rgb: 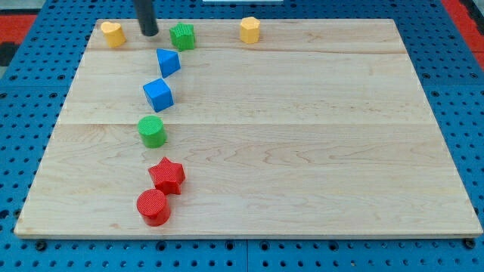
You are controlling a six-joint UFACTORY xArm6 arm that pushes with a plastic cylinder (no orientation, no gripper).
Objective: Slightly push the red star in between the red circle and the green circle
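The wooden table top (302, 136) lies on a blue pegboard (30, 151); the board shows no container of any kind, so nothing sits inside anything, and no brand, label or readable writing can be made out on the blocks or the wood.

The rod ends in my tip (149, 34), near the top-left corner of the table top; it carries no jaws, so it grips nothing and merely stands on the wood; the tip sits between the yellow heart (113, 33) at the view's left and the green star-shaped block (182, 36) at the view's right, just beside the green one but apart from both; it is well apart from the task's blocks.

The red star (167, 175) lies toward the bottom-left corner of the table top; the red circle (153, 207) is just below it toward the bottom edge, touching or nearly touching it, which of the two cannot be told; the green circle (152, 131) stands above the star toward the top edge, with a clear gap of bare wood between them; the star sits slightly to the view's right of the line joining the two circles.

Further up the left side, a blue cube (159, 94) lies above the green circle; a blue triangle-like block (168, 62) lies above that; a yellow hexagonal block (250, 29) rests near the top edge, about midway along it.
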